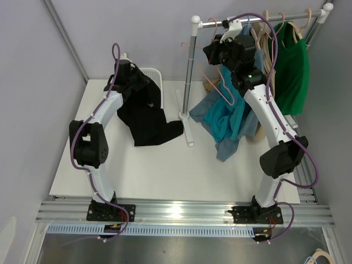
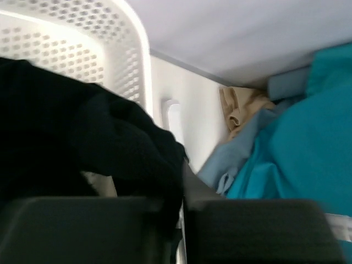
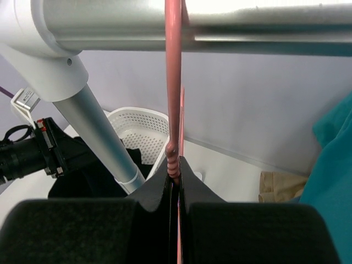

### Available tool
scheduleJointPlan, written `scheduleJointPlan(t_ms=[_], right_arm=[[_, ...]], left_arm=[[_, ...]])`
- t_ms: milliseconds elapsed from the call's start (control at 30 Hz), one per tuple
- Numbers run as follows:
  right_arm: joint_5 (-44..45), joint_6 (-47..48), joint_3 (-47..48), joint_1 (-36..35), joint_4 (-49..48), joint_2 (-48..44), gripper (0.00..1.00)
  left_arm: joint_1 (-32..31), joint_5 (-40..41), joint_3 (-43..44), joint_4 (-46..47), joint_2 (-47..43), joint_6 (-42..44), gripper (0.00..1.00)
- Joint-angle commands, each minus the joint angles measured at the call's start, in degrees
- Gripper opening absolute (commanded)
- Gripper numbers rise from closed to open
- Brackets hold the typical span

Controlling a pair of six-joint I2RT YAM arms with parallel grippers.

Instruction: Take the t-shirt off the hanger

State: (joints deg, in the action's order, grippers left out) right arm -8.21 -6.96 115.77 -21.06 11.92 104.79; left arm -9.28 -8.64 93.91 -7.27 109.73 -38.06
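Showing the left arm, jaws closed on the black t-shirt by the white basket, and the right arm, jaws clamped on the pink hanger at the rail.

The white worktop carries a perforated basket at its far edge. A black garment lies before it, apparently trailing from the basket. The rack foot rests centrally. Teal and blue clothing is heaped toward the right edge.
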Motion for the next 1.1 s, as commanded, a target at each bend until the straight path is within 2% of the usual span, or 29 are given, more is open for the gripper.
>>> scheduleJointPlan(t_ms=[0,33,67,133,200,233,333,367,400,533,567,600,633,800,900,967,1067], right_arm=[[-1.63,-0.16,3.5,-0.47,1.79,0.15,0.0],[-1.72,-0.24,3.68,-0.56,1.79,0.15,0.0],[-2.16,-0.42,3.77,-0.65,1.79,0.24,0.04],[-2.51,-0.51,3.94,-1.09,1.7,0.06,0.16],[-2.78,-1.03,4.29,-1.35,1.88,-0.29,0.05],[-2.69,-1.38,4.21,-1.44,1.79,-0.55,0.04],[-2.61,-1.3,4.47,-2.93,1.96,-1.17,0.29],[-2.26,-1.04,4.73,-3.2,2.4,-1.17,0.5],[-1.82,-0.69,5.34,-3.55,3.45,-1.61,0.57],[-0.15,-0.77,3.33,-3.73,4.25,-5.19,0.7],[0.47,-0.77,2.72,-3.55,4.42,-6.34,0.76],[0.82,-0.34,2.02,-3.29,4.6,-7.4,0.77],[1.61,0.71,0.96,-3.37,4.86,-9.32,0.82],[4.33,2.3,0.26,-1.8,9.87,-13.29,0.83],[4.52,2.83,-2.82,-0.13,9.35,-16.46,0.81],[1.81,1.96,-1.52,3.38,11.09,-16.2,0.78],[1.96,1.86,1.3,4.71,13.56,-15.67,0.75]], left_arm=[[0.93,4.61,4.35,-7.4,-0.31,-0.78,0.22],[1.02,5.04,5.14,-8.28,-0.22,-0.7,0.83],[1.02,5.65,5.67,-9.59,-0.13,-0.61,0.99],[1.02,6.18,7.42,-11.19,-0.57,0.35,0.99],[0.93,6.36,7.52,-10.93,-1.88,0.97,0.99],[0.93,6.62,7.43,-10.93,-2.59,1.24,0.99],[0.58,8.11,7.69,-11.28,-7.23,2.72,1.0],[0.23,8.29,7.95,-11.63,-8.04,3.17,0.99],[-0.04,8.38,8.74,-12.41,-8.83,3.78,0.99],[-1.18,8.38,9.8,-14.0,-12.87,6.59,0.99],[-1.44,8.38,9.8,-14.18,-13.83,6.77,1.0],[-1.53,8.21,9.89,-14.35,-15.41,6.86,1.0],[-1.53,7.68,9.89,-14.61,-15.95,6.95,1.0],[-1.71,2.25,11.82,-15.5,-18.41,8.18,0.99],[-2.41,0.74,13.22,-16.99,-19.03,9.49,1.0],[-3.2,1.43,12.97,-17.25,-20.95,10.46,1.0],[-4.25,2.22,12.18,-16.47,-22.71,11.25,1.0]])
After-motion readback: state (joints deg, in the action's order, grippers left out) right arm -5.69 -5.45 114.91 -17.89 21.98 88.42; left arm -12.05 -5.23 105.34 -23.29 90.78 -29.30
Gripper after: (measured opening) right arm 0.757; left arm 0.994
